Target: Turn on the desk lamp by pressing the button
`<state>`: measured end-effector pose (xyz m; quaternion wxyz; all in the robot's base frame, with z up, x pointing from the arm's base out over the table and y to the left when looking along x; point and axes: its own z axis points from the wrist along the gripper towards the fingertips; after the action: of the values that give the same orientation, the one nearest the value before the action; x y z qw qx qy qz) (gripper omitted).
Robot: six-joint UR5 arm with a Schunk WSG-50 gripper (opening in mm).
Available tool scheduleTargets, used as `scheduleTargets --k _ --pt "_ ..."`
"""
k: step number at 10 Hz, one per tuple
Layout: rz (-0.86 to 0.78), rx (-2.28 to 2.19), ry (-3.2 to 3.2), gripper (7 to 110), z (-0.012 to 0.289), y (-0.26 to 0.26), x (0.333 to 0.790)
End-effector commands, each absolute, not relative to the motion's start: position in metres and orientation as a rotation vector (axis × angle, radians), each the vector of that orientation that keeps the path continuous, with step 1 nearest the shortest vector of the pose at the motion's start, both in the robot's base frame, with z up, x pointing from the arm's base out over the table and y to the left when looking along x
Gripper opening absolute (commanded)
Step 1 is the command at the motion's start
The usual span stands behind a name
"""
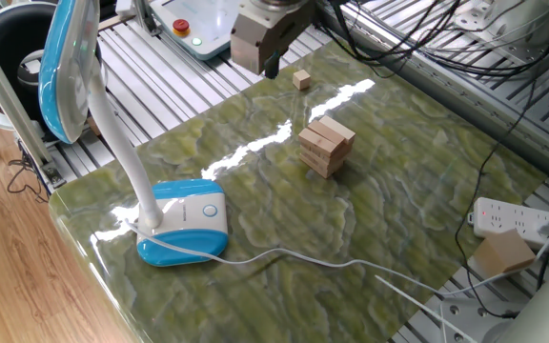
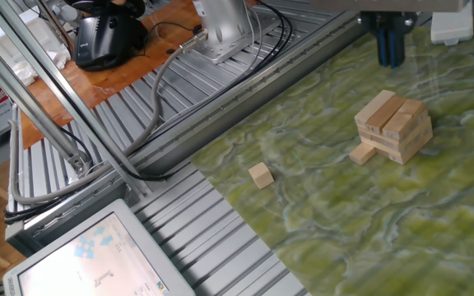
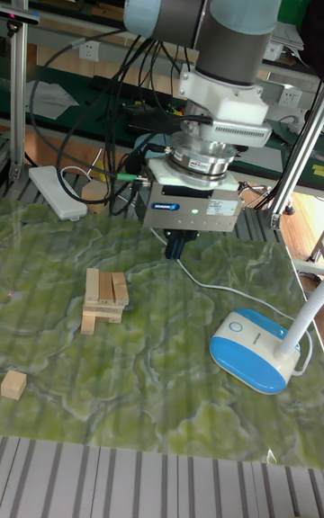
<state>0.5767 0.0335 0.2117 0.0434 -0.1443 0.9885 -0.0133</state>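
Gripper: fingers pressed together, empty, above the worktop's far edge.
Button: unpressed; the whole approach remains.

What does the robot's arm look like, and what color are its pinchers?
The arm is fat and round, with grey joints and a white ring near the wrist. Black cables hang beside it. Below sits a silver-grey, boxy gripper body with a small blue label and a tiny green light. Its fingers are dark blue.
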Motion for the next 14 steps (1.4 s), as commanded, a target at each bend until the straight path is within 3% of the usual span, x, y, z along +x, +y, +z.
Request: scheduleTargets --k 1,4,7,10,14 --pt "0.046 -0.564 2.953 7 0.219 0.063 0.588" --pt "0.094 -0.668 2.834 7 0.219 0.086 0.606" --pt "0.315 -0.696 2.781 7 0.217 0.130 0.599" --pt "0.173 -0.665 2.804 7 0.203 0.113 0.607" --pt "0.200 -0.667 2.806 7 0.161 0.123 0.612"
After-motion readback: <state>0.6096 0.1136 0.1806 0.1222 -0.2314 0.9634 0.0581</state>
